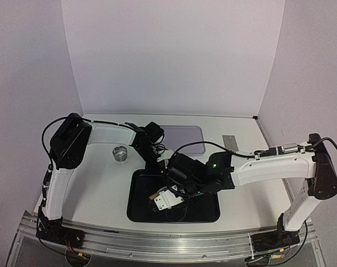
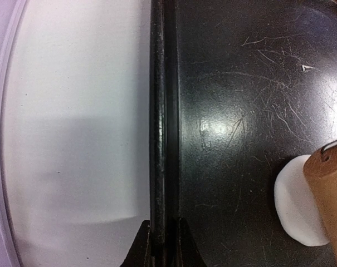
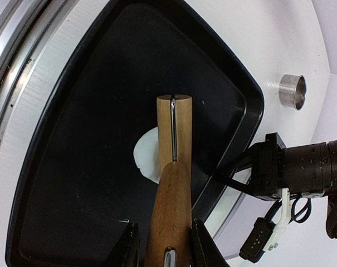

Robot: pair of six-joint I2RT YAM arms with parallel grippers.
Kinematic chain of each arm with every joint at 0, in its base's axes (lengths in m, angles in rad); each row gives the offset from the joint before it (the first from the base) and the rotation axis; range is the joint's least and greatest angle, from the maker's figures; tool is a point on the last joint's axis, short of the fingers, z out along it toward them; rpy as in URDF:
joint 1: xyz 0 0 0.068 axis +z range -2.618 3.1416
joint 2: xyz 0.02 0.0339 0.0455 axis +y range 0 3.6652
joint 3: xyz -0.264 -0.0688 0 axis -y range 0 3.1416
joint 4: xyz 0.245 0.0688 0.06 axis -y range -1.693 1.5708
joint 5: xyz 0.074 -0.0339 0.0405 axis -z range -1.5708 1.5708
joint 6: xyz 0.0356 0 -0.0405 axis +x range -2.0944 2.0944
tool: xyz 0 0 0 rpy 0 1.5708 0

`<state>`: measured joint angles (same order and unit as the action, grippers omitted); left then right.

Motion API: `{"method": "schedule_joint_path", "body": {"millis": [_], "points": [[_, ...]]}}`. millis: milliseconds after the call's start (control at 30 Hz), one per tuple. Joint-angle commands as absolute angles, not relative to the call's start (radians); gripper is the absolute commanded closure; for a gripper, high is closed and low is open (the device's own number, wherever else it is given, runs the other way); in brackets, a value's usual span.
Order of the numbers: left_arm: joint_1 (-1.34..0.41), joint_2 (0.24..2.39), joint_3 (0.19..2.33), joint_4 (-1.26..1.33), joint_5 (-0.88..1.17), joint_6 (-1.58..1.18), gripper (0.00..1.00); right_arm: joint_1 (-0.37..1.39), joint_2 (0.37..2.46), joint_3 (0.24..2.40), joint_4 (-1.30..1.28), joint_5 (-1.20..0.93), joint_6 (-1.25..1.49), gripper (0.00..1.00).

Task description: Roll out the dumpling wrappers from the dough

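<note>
– White bench (image 1: pixel 101 189) is the biggest thing. What sits on it?

– A black tray (image 1: pixel 201 211), near the front edge between the two arms. Its floor is scratched and shiny.

– Is anything holding the tray?

– Yes, the left tool (image 2: pixel 164 245). Its fingertips are pinched on the tray's raised rim, one on the outside and one on the inside.

– And the right tool (image 3: pixel 167 245)?

– It is clamped on the handle of a wooden rolling pin (image 3: pixel 174 167), a finger on each side. The roller points away from the wrist, out over the tray floor.

– Where is the dough (image 3: pixel 146 156)?

– It is a small, smooth white lump on the tray floor, well in from the rim. The end of the roller covers one side of it. I cannot tell how hard the roller presses.

– Anything smaller?

– A small metal ring (image 1: pixel 120 153). It stands upright on the bench, outside the tray, near its far left corner.
</note>
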<state>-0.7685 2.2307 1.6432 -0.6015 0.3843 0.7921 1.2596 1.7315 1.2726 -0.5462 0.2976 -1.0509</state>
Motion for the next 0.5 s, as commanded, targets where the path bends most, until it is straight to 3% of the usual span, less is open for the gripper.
{"method": "schedule_joint_path", "body": {"millis": [0,333,467], "points": [[-0.756,2.230,1.663,-0.508,0.222,0.862,1.00,1.289,1.686,1.174,-0.742,0.275,-1.026,1.00],[-0.750,2.231,1.662,-0.516,0.224,0.867,1.00,1.209,1.861,1.344,-0.718,0.282,-1.046,1.00],[-0.750,2.226,1.661,-0.517,0.224,0.865,1.00,1.220,1.848,1.318,-0.716,0.266,-1.059,1.00]]}}
